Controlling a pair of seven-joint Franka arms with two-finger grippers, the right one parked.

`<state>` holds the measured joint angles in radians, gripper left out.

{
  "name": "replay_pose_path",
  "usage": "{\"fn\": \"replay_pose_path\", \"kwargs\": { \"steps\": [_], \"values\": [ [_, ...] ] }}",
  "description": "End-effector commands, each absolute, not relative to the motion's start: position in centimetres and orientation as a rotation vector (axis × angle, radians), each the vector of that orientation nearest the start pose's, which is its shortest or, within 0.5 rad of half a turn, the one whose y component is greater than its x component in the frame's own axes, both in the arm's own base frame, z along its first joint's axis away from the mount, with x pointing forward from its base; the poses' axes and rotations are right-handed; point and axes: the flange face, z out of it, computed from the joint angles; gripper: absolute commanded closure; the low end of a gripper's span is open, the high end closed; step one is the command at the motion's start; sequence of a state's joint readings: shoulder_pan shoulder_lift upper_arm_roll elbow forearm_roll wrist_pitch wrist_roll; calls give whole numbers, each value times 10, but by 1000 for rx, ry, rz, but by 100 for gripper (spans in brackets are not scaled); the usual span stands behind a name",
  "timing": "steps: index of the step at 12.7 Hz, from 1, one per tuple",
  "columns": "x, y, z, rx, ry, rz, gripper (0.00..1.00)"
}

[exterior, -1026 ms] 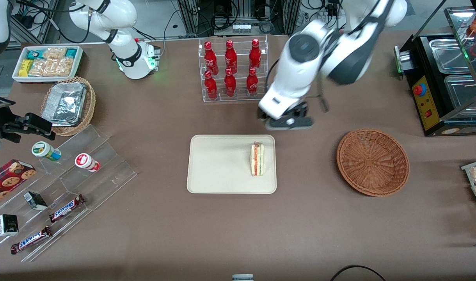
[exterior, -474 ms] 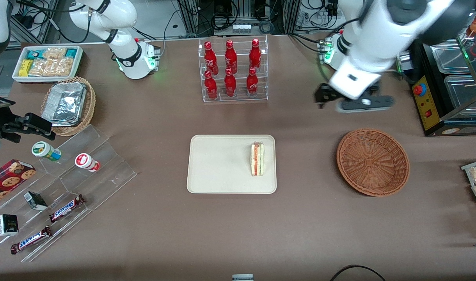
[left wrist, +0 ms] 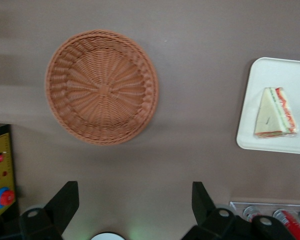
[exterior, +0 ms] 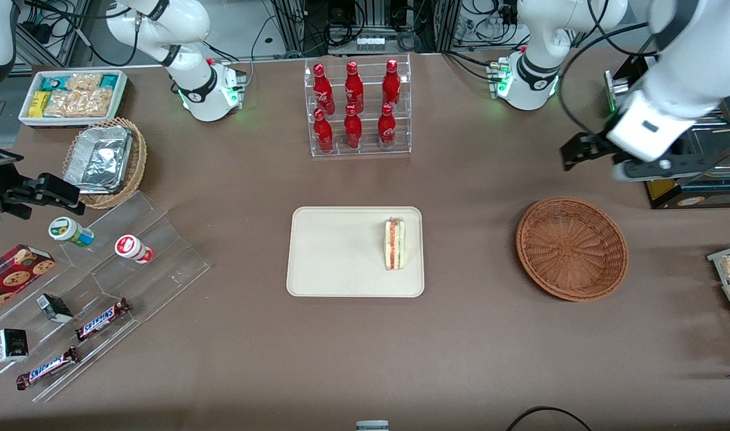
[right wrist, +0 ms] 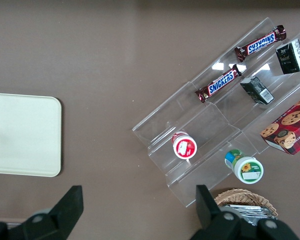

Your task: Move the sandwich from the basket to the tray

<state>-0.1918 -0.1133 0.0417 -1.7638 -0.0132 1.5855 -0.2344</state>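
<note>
Sandwich point(exterior: 395, 244) on its edge on tray point(exterior: 341, 251), long axis running toward front camera, basket point(exterior: 571, 248) bare; gripper point(exterior: 619, 160) high near working-arm end, well apart from both, fingers point(left wrist: 65, 202) spread wide, holding nothing; nothing left to grasp, looks done.

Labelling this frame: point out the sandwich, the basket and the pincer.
sandwich point(exterior: 395, 244), front view, its cut edge.
basket point(exterior: 571, 248), front view, centre of its woven floor.
pincer point(left wrist: 132, 200), left wrist view, open gap midway between fingertips, above the table.

The tray point(left wrist: 275, 115) and the hand point(left wrist: 132, 207) are cut off by the edge.
</note>
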Motion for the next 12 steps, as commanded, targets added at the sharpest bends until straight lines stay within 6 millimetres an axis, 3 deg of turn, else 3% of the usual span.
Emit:
{"fn": "replay_pose_path", "kwargs": {
  "steps": [1, 3, 7, 10, 12],
  "values": [
    [490, -42, 612, -3081, -148, 109, 0],
    [485, -22, 614, -3062, -204, 119, 0],
    [483, 39, 614, -3063, -392, 112, 0],
    [489, 57, 608, -3096, -305, 117, 0],
    [493, 54, 603, -3113, -299, 125, 0]
  ]
}}
